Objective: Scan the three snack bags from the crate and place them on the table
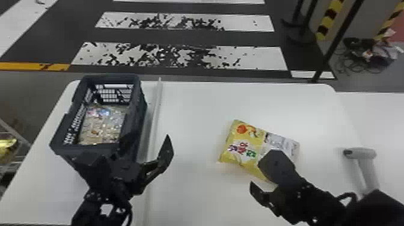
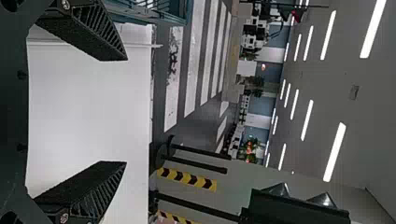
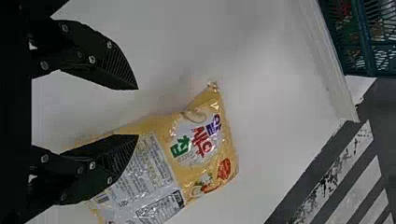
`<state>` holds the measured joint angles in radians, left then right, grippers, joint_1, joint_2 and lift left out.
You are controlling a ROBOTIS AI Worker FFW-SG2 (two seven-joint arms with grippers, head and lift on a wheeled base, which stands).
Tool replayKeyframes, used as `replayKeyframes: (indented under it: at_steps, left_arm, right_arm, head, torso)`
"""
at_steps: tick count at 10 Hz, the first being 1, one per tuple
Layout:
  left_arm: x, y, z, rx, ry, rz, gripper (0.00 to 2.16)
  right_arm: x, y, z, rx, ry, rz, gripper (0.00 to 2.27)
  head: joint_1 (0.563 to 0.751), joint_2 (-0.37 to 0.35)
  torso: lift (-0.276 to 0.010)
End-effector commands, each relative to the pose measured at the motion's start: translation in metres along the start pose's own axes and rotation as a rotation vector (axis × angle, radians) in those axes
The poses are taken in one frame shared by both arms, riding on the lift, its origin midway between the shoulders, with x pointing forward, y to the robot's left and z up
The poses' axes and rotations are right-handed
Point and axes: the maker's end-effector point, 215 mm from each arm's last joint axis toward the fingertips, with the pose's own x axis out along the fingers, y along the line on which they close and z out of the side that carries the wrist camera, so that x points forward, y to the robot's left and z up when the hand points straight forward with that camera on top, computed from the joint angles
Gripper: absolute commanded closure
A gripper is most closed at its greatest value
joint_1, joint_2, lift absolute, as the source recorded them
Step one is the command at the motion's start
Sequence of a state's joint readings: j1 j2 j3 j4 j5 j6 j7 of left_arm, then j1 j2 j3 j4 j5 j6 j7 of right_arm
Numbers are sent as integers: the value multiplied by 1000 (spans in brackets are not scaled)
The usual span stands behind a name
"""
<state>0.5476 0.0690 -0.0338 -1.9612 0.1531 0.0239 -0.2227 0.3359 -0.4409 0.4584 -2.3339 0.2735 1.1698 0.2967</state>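
Snack bag [image 3: 201, 144] could crumple if pressed; right gripper [image 3: 138, 112], half open and empty, has one finger over it; left gripper [image 2: 126, 111], spread and empty, could bump the crate [image 1: 139, 102].

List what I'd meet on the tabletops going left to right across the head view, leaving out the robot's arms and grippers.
Dark crate → raised white strip → yellow snack bag → grey T-shaped object.
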Motion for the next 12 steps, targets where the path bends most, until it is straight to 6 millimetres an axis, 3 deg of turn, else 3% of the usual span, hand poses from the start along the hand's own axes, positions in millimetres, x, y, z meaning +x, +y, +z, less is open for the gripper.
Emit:
replayKeyframes:
  at_steps: [1, 4, 8, 12]
  left_arm:
    - [0, -1, -1, -1, 2, -2, 80]
    - [0, -2, -3, -3, 5, -3, 80]
    - [-1, -2, -4, -6, 6, -2, 80]
    - [-1, -2, -4, -7, 7, 1, 80]
  right_arm:
    - [7, 7, 19, 26, -78, 46, 2223]
    - [25, 23, 70, -41, -301, 91, 2253]
    - [63, 38, 59, -62, -253, 134, 2250]
    - [99, 30, 68, -82, -247, 116, 2253]
  head:
    - [695, 35]
    - [695, 97]
    - [695, 141]
    - [695, 151]
  torso:
    - [-62]
    - [-62]
    - [-62]
    - [-62]
